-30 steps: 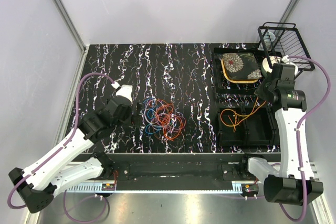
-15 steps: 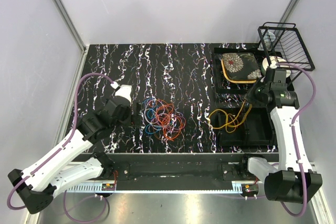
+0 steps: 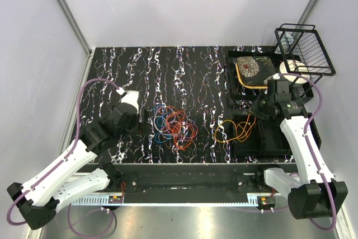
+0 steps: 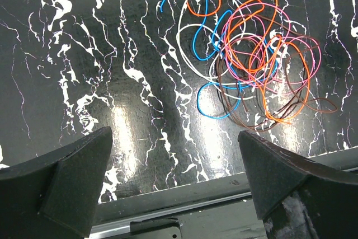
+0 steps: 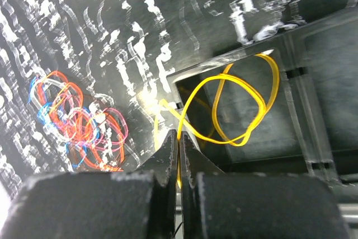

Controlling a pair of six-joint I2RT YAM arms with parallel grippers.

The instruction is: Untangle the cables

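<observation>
Robot lab cell, white panel walls [image 3: 184, 4], marbled black table [image 3: 184, 65]

Left arm [image 3: 61, 163] reaches forward, jaws wide apart; right arm [image 3: 300, 140] bends inward, jaws pinched together.

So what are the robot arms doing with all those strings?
They're sorting out a knot of cables. The right tool is pinched shut on one orange cable, which stretches across the tray edge, part over the tray and part over the table. The left tool is wide open and holds nothing, waiting beside the tangle of colored cables in the middle.
</observation>
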